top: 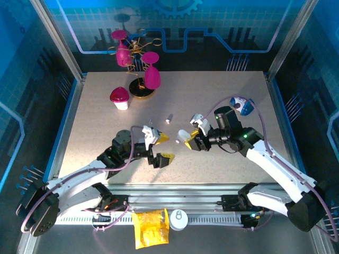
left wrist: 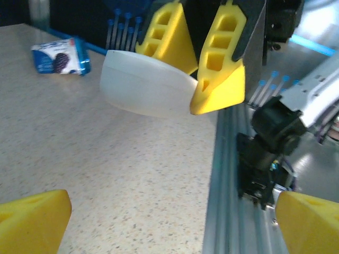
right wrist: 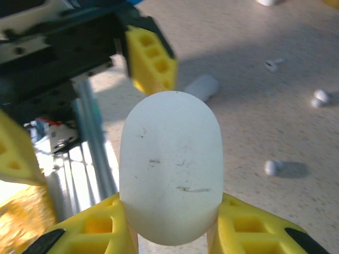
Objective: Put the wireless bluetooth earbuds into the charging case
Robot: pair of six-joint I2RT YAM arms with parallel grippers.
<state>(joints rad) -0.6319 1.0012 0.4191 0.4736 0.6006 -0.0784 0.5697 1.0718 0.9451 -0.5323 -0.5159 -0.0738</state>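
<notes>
Grips a white case (right wrist: 169, 159) in the right claw (top: 190, 137), yellow fingers (right wrist: 100, 227) pressed to both sides of its lower end. Holds the case raised off the table (top: 90, 121), just right of the table's middle and nearer the near edge than the far one. Sets the left claw (top: 163, 148) just left of the case, facing it, close but not touching. Spreads the left claw wide, with nothing between its fingers (left wrist: 32, 222).

Leaves three earbuds (right wrist: 273, 168) loose on the table, apart from each other and from the case. Places one earbud (top: 169, 117) near the table's middle, on the far side of both claws. Shows a further small white piece (right wrist: 204, 85) behind a left-claw finger, too blurred to name.

Places a blue packet (left wrist: 61, 57) near the right edge. Places a pink-capped cup (top: 119, 98) and a pink ornament (top: 139, 63) toward the far left corner.
</notes>
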